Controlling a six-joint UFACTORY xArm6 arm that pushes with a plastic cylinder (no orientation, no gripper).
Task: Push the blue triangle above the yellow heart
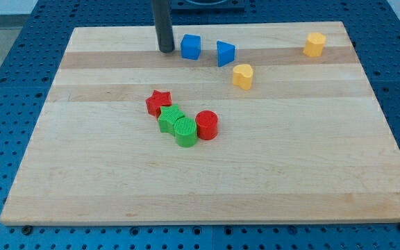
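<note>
The blue triangle (225, 53) lies near the view's top, just up and left of the yellow heart (242, 76); the two are close but apart. A blue cube (191, 46) sits to the triangle's left. My tip (166, 50) rests on the board just left of the blue cube, with a small gap between them. The rod rises straight out of the view's top.
A yellow block (314, 44) sits at the top right. In the middle, a red star (158, 102), a green star (171, 119), a green cylinder (185, 131) and a red cylinder (206, 125) cluster together on the wooden board (311, 173).
</note>
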